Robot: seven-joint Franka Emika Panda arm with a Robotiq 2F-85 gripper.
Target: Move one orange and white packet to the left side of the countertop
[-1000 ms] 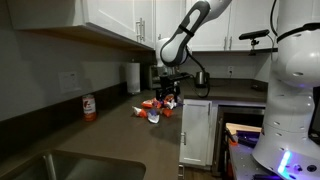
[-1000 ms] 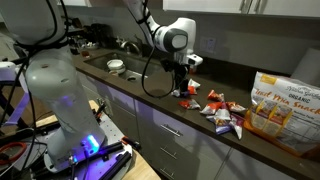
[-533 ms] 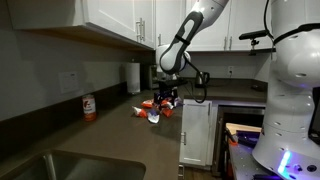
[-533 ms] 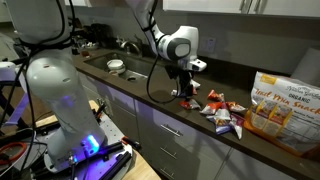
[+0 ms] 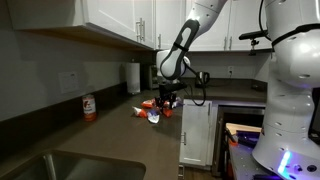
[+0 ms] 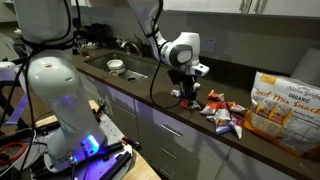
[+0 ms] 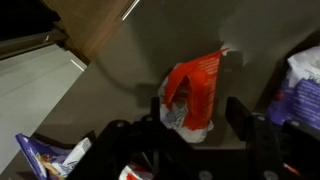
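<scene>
Straddling orange and white packet (image 7: 193, 95), jaws apart, dark countertop (image 7: 150, 50)

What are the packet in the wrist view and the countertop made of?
The orange and white packet looks like thin plastic film, glossy: creased, with shiny highlights. The countertop looks like smooth dark laminate or stone with a dull sheen; I cannot tell which.

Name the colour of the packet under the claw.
The packet is orange and white; clearest in wrist view.
</scene>
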